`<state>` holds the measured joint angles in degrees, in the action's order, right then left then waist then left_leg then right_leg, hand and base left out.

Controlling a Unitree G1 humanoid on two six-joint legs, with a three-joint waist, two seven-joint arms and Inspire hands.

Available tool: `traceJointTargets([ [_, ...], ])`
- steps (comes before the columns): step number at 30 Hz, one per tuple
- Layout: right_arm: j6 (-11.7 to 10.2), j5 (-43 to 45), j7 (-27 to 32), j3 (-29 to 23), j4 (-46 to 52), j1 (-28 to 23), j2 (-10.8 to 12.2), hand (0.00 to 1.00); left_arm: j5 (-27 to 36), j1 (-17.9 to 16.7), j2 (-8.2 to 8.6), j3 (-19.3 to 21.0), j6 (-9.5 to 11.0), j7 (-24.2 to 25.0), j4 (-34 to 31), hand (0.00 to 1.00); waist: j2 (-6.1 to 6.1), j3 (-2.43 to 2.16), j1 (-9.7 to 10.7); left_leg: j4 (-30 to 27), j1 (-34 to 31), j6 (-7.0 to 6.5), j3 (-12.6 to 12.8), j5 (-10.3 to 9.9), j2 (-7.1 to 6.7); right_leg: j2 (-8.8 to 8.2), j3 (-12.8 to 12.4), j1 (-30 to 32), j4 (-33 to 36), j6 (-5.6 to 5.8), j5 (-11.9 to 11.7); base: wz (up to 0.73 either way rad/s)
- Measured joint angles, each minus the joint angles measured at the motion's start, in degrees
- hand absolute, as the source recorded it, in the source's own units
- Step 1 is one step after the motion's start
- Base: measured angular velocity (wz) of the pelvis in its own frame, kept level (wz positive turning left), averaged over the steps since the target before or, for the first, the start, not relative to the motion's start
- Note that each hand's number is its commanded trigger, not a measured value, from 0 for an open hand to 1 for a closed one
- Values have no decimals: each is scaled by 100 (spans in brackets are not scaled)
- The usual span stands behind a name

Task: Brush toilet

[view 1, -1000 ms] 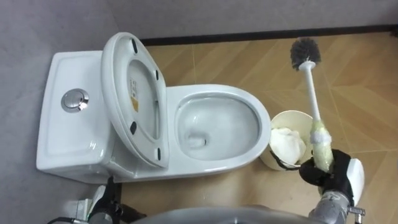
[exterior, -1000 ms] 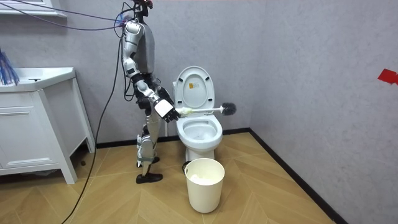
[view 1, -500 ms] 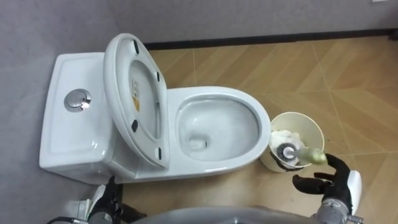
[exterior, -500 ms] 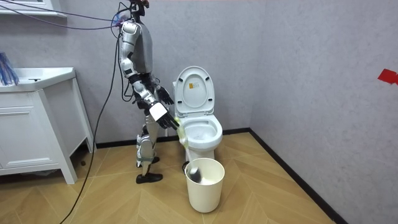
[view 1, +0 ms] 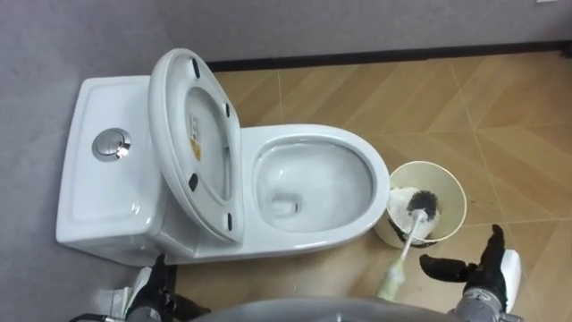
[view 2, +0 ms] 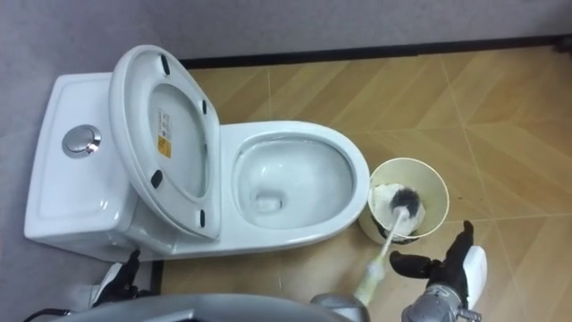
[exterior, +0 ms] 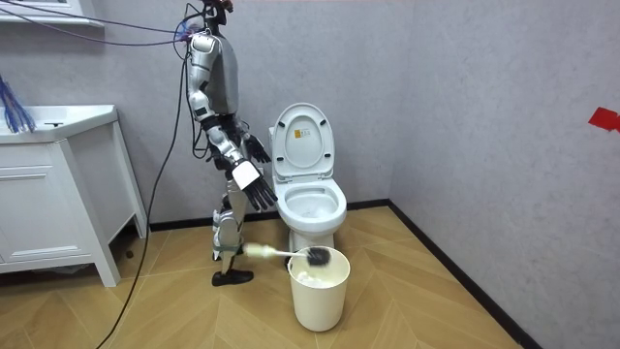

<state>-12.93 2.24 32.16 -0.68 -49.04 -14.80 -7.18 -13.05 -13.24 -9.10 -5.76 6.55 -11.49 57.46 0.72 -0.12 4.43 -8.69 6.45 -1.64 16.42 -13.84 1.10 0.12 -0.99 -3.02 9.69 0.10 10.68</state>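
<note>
Leaning out of bin (view 1: pixel 450 188) toward 7 o'clock, brush (view 1: pixel 404 250) lies unheld, head inside. Right hand (view 1: pixel 483 272) fingers spread, cut off at the edge. Left hand (view 1: pixel 147 284) at 7 o'clock: fingers, cannot tell.

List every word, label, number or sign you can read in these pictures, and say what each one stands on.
Sticker on the underside of the raised toilet lid: print too small to read.
Red mark on the wall in the room view: no lettering can be made out.
Nothing else carries readable text.
</note>
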Motion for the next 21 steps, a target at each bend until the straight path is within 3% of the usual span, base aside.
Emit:
traceJointTargets([
  [14, 7, -294, -76, -73, -723, 23, 0, 0, 13, 2, 0, 22, -1, 0, 71, 0, -4, 4, 3, 2, 17, 0, 0, 0, 17, 2, -7, -9, 3, 0, 0, 0],
  [19, 60, -636, -440, -187, -1162, 28, -3, 0, -66, -111, -4, 227, -54, 0, 221, 0, 0, 7, 14, 4, 14, 2, -23, -2, 19, 4, 12, -12, 3, -1, -1, 2],
  [21, 186, -739, -657, -310, -1562, 53, -14, 0, -178, -149, -5, 350, -153, 37, 217, 0, -5, 3, 13, 17, 12, 1, -93, -2, 20, -5, 65, -29, 2, -2, -1, 14],
])
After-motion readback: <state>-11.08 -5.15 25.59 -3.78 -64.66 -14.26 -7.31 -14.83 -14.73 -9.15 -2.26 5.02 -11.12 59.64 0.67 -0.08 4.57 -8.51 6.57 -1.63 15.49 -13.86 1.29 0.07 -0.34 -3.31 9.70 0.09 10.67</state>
